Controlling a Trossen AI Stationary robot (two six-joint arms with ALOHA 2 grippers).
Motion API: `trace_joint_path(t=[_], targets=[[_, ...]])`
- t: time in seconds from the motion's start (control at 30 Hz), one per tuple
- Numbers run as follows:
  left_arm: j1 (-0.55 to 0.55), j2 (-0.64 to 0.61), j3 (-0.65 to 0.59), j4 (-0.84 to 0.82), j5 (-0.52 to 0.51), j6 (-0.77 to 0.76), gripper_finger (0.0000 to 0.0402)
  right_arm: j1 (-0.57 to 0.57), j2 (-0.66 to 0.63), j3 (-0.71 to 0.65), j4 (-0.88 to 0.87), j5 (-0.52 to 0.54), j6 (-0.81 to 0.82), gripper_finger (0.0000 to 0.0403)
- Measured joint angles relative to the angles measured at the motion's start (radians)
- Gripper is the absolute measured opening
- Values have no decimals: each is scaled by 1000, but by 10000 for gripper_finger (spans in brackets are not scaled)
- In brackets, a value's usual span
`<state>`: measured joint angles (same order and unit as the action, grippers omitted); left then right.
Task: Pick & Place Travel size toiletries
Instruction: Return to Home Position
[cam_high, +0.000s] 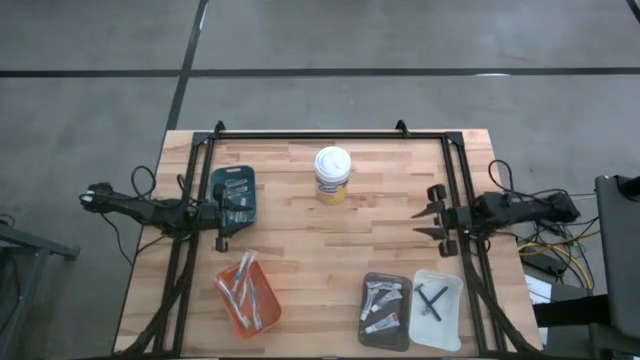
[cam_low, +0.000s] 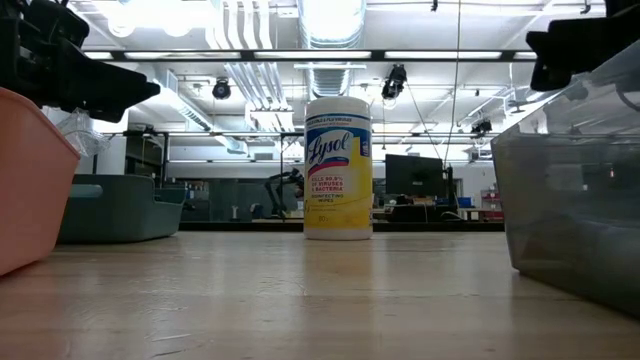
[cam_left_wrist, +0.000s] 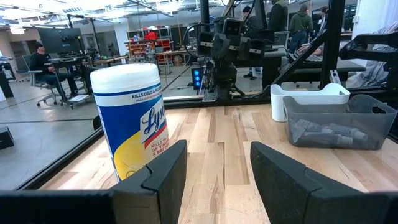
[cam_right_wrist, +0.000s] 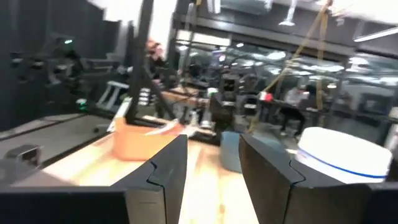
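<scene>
- I had the left gripper at the table's left edge, by the rim of the dark teal bin. Its fingers stood well apart with nothing between them.
- The right gripper sat at the right edge, likewise spread and empty.
- The small tubes lay in the grey bin near the front right corner. The dark razors lay in the white bin just beside it.
- The toothbrushes lay in the orange bin near the front left corner.
- Small silvery items lay in the teal bin.
- The white-lidded tub stood upright mid-table, toward the back edge.
</scene>
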<state>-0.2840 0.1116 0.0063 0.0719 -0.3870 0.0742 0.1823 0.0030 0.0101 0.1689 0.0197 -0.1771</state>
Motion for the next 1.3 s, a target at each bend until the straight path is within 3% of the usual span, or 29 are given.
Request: trace_joint_path(t=[0.13, 0.2, 0.77, 1.3], targets=[[0, 0, 0, 1, 0, 0, 183, -86, 8, 0, -42, -153, -3, 144], [0, 0, 0, 2, 0, 0, 183, -106, 17, 0, -75, -178, -13, 142], [0, 0, 0, 3, 0, 0, 183, -118, 112, -1, -136, -176, -6, 136], [0, 0, 0, 0, 0, 0, 183, -117, 124, -1, -135, -176, -6, 131]])
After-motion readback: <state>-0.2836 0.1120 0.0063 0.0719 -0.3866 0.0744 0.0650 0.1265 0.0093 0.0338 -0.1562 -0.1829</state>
